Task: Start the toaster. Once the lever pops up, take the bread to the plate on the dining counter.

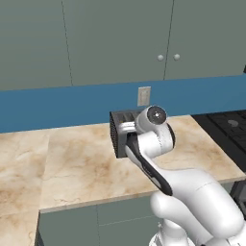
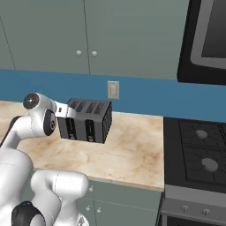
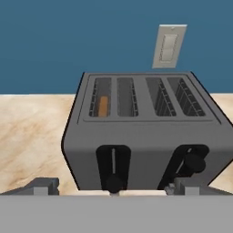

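The toaster (image 3: 143, 132) stands directly ahead at twelve o'clock, its front face close to the gripper (image 3: 111, 187), whose spread fingers flank the left lever track. Behind it the blue backsplash (image 2: 145, 95) and wall switch (image 2: 113, 90) close off the far side. Bare marble worktop (image 1: 72, 163) lies open at nine o'clock; at three o'clock it runs free until the stove (image 2: 198, 154).

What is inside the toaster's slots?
In the hand view, the toaster holds the bread sunk in its leftmost slot. The other three slots show only wire guides; their bottoms are hidden.
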